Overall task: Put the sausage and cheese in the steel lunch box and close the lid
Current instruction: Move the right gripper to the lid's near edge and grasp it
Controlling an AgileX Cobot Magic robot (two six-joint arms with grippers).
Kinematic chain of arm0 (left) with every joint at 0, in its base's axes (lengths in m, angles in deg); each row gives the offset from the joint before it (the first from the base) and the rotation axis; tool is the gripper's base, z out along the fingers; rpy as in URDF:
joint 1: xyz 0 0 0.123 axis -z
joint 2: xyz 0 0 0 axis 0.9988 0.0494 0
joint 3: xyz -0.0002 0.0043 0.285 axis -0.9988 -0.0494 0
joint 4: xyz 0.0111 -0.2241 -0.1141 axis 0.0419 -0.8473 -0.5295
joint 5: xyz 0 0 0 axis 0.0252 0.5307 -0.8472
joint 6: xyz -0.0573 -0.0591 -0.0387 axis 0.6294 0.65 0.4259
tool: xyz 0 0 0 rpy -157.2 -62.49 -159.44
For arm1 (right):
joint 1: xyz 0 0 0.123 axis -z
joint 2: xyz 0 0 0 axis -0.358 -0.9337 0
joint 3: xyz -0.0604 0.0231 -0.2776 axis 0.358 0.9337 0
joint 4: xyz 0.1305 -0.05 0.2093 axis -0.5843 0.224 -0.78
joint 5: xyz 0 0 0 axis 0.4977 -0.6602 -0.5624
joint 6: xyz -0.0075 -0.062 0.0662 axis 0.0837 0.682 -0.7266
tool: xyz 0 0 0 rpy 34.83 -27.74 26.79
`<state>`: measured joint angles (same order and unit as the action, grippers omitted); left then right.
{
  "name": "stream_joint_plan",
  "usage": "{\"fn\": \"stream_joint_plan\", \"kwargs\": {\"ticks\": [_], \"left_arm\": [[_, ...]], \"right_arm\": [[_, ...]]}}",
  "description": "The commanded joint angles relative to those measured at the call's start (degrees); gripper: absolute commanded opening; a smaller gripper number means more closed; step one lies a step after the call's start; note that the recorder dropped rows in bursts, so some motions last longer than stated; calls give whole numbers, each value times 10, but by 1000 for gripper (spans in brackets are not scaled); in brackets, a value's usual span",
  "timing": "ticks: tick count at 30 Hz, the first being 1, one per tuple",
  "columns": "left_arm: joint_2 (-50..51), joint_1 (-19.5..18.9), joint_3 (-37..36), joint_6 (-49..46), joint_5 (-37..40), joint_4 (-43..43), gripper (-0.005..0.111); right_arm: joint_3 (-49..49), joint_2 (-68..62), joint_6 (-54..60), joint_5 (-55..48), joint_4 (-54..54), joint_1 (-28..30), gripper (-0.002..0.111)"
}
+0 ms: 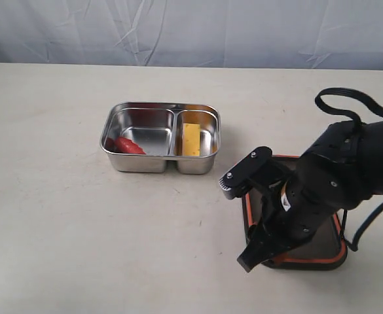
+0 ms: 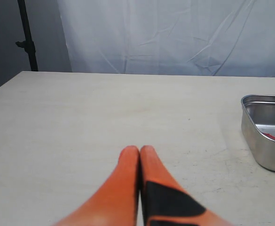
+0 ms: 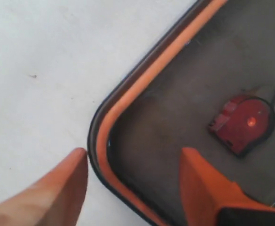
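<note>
The right claw is spread wide astride the dark translucent orange-rimmed lid for gripping. The left claw is closed.

I find one worktop: pale beige, matt, with faint scuffs and a few small dark specks. Two items lie directly on it. The steel lunch box sits flat, open side up, around the middle of the surface. The lid lies flat toward the front right, well apart from the box, and is partly hidden in the exterior view. In the right wrist view I see its rounded corner on the worktop, orange seal rim uppermost.
</note>
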<state>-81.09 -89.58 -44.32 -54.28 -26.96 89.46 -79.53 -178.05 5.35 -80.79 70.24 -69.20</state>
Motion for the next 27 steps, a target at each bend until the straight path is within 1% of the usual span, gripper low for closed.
{"fn": "stream_joint_plan", "kwargs": {"ticks": [1,9,10,14,15,21,24,25,27], "left_arm": [[-3,3,-1,1,-8,1,0],[-3,3,-1,1,-8,1,0],[-3,3,-1,1,-8,1,0],[-3,3,-1,1,-8,1,0],[-3,3,-1,1,-8,1,0],[-3,3,-1,1,-8,1,0],[-3,3,-1,1,-8,1,0],[-3,3,-1,1,-8,1,0],[-3,3,-1,1,-8,1,0]], "right_arm": [[-3,-30,-10,15,-10,2,54],[-3,-62,-14,69,-56,2,53],[-3,-66,-17,73,-56,2,51],[-3,-86,-24,73,-56,2,39],[-3,-89,-24,70,-56,2,37],[-3,-102,-29,57,-66,2,36],[-3,-102,-29,53,-70,2,32],[-3,-102,-31,48,-70,2,29],[-3,-102,-35,40,-70,2,20]]}}
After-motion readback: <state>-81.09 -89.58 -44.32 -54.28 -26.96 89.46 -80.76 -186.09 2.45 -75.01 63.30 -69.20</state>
